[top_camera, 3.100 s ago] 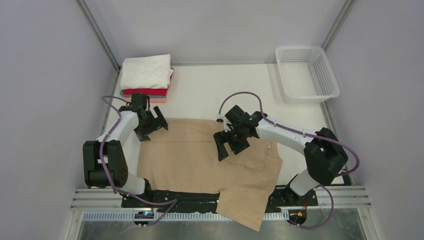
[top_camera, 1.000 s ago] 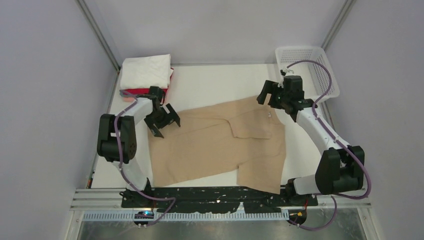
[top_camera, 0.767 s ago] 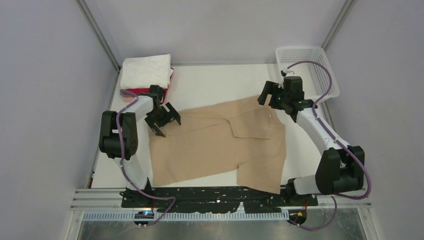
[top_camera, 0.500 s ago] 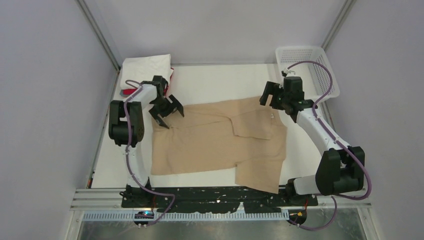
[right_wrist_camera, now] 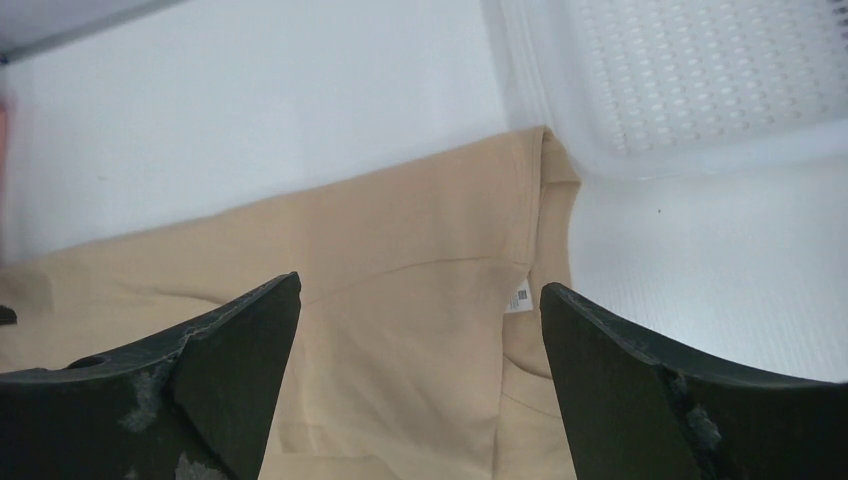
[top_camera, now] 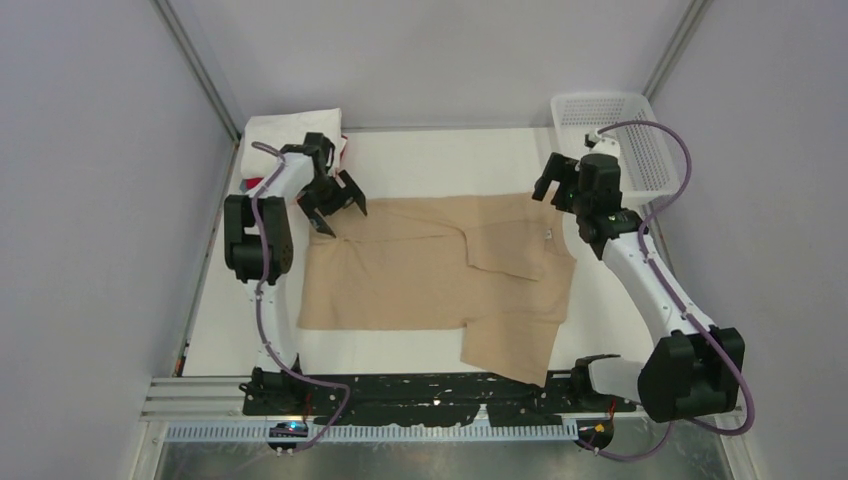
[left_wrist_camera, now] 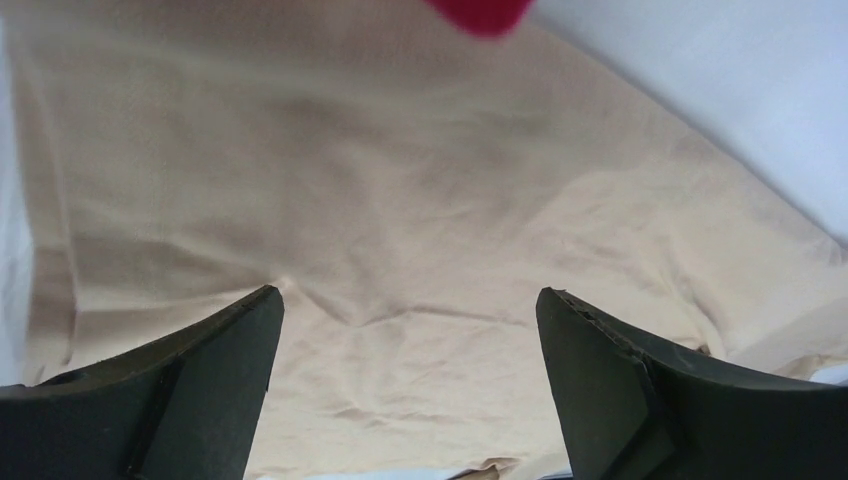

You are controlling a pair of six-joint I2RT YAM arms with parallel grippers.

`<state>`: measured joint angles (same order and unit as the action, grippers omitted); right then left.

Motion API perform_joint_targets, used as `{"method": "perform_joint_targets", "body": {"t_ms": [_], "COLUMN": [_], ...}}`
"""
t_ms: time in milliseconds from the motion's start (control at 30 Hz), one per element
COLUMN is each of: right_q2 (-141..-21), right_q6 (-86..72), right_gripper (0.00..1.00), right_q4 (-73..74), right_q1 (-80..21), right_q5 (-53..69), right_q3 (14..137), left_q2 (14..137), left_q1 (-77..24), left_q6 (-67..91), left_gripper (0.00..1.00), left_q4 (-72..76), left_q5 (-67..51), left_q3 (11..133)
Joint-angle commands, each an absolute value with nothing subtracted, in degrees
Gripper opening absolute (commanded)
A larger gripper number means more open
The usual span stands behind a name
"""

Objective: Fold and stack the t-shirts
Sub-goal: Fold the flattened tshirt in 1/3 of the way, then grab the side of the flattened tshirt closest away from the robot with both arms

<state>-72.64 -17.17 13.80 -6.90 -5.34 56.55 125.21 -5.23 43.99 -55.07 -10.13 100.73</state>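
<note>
Tan shirt (top_camera: pixel 420 270) lies spread flat across the middle of the table (top_camera: pixel 440 165), one side folded in over its front, and I see a flap reaching the table's near edge. Basket (top_camera: pixel 612 98) sits at the table's far-right corner. Stack (top_camera: pixel 285 135), white on top with red beneath, sits at the far-left corner. Left gripper (top_camera: pixel 338 208) hangs released over cloth toward the table's far left; right gripper (top_camera: pixel 556 190) hangs released toward its far right, both holding nothing.

A: Tan shirt (top_camera: pixel 400 270)?
B: Lying flat, mid-table (top_camera: pixel 430 165), small label (right_wrist_camera: pixel 519 297) showing at the right end. Right part folded over; one flap sticking out toward the near edge.
A: And the others?
B: Folded, stacked in the far left corner: white shirt (top_camera: pixel 275 135) on top, red shirt (left_wrist_camera: pixel 480 12) beneath.
</note>
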Motion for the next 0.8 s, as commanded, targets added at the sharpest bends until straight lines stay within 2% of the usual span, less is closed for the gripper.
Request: {"method": "perform_joint_targets", "body": {"t_ms": [0,67,200,433,633,767], "right_q2": [-66.62,-65.75,-62.15,-58.02,-54.36,-52.72], "right_q6": [-20.85,-17.95,-17.91,-18.74,-19.45,-19.95], "right_gripper": [0.95,0.95,0.95,0.95,0.95,0.95], "right_q4": [7.26,9.50,16.81,27.52,30.48,31.10], "right_q1": [-6.25,-6.23,-8.17,-23.74,-26.26,-26.45], "right_q5": [-9.76,-7.43,-7.70,-16.13,-14.84,-14.35], "right_q3": [56.71,57.16,55.01,49.58,44.26,42.78], "left_q2": [111.75,106.05,92.52,71.61,59.37,55.67], "left_q1": [-5.78,-6.92,-7.35,-6.93,-5.50,-4.30], "left_q6": [40.93,40.40,41.82,49.63,55.15,56.54], "left_gripper": [1.00,1.00,1.00,1.00,0.99,0.90], "left_q4": [-54.64,-55.44,-53.96,-54.45,-51.97,-45.16], "left_q5": [-5.65,-1.06,3.95,10.73,12.19,10.97], "left_q3": [98.10,95.30,79.73,51.73,35.55,29.13]}}
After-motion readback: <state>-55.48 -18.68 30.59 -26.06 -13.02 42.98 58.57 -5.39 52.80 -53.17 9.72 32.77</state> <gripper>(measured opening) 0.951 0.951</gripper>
